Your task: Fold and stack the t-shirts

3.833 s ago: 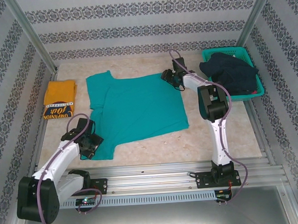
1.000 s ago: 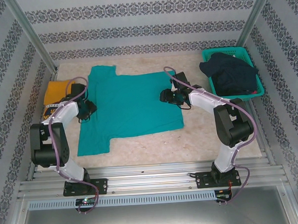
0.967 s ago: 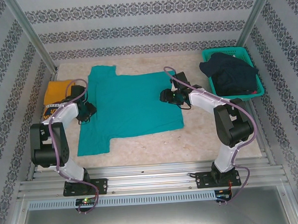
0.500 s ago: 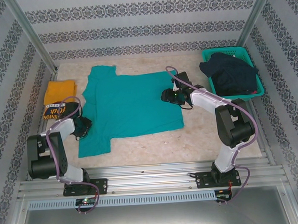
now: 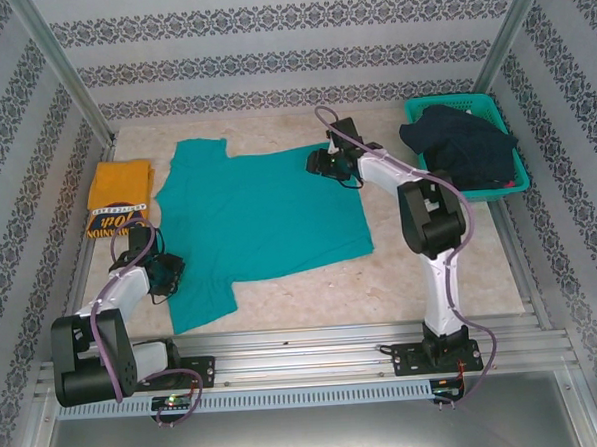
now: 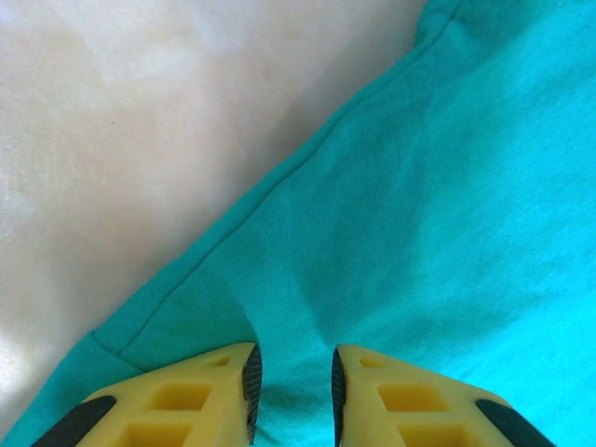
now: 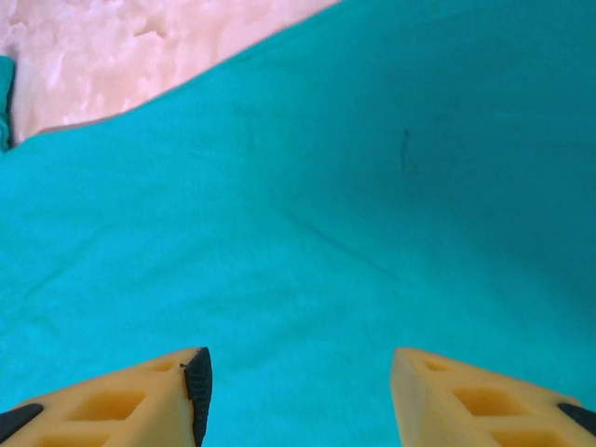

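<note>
The teal-green t-shirt [image 5: 268, 210] lies spread flat across the middle of the table, back side up, with no lettering showing. My left gripper [image 5: 166, 271] is at its lower left sleeve. In the left wrist view the jaws [image 6: 293, 358] stand narrow with teal cloth [image 6: 447, 186] lying beneath them, just inside the hem. My right gripper [image 5: 318, 163] sits low over the shirt's upper right part, jaws [image 7: 298, 358] wide apart above smooth teal cloth [image 7: 326, 186]. The mustard-yellow t-shirt [image 5: 119, 188] lies folded at the far left, its dark lettered band toward me.
A teal mesh basket [image 5: 452, 100] holding dark clothes [image 5: 460, 145] stands at the back right. Bare marbled tabletop [image 5: 312, 298] runs along the front and right of the shirt. Patterned walls and metal posts enclose the table.
My left gripper came down the shirt's left edge toward me and the lower left sleeve shifted with it. My right gripper moved farther back and left; the shirt has turned slightly.
</note>
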You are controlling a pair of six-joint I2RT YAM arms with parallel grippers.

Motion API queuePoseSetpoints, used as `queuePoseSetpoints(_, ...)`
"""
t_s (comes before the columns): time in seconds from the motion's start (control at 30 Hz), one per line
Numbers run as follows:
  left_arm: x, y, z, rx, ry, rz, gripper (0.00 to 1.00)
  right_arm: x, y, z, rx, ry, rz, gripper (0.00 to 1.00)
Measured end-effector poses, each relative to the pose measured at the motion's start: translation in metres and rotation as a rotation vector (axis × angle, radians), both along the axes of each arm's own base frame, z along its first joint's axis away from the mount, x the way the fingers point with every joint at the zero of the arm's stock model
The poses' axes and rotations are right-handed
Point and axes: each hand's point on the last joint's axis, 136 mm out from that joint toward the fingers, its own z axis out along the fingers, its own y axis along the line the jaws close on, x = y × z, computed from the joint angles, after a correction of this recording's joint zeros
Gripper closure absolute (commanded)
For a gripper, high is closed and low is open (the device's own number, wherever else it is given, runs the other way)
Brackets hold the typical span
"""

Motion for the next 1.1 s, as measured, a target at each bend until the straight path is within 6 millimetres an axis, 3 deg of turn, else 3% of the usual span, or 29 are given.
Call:
queuePoseSetpoints(0.13,0.005,0.0,0.0,-0.005,0.012,-0.004,0.67,0.011,0.001,-0.017,0.012,0.051,-0.036,0.49)
queuePoseSetpoints(0.3,0.011,0.0,0.003,-0.002,0.02,-0.034,0.65,0.015,-0.013,-0.043,0.003,0.163,-0.105,0.49)
queuePoseSetpoints(0.43,0.021,0.001,0.006,0.007,0.041,-0.076,0.64,0.017,-0.03,-0.042,0.0,0.206,-0.169,0.5)
queuePoseSetpoints(0.73,0.064,0.001,0.017,0.023,0.028,-0.16,0.57,0.032,-0.08,-0.044,-0.022,0.22,-0.281,0.48)
queuePoseSetpoints(0.8,0.075,0.0,0.029,0.039,0.0,-0.181,0.51,0.033,-0.087,-0.044,-0.037,0.214,-0.293,0.46)
queuePoseSetpoints(0.9,0.083,0.003,0.047,0.074,-0.039,-0.196,0.31,0.032,-0.096,-0.041,-0.074,0.189,-0.296,0.29)
queuePoseSetpoints(1.03,0.07,0.006,0.073,0.122,-0.079,-0.196,0.02,0.007,-0.11,-0.031,-0.156,0.171,-0.277,0.02)
queuePoseSetpoints(1.1,0.062,0.006,0.084,0.138,-0.099,-0.188,0.0,-0.006,-0.115,-0.021,-0.193,0.151,-0.258,0.02)
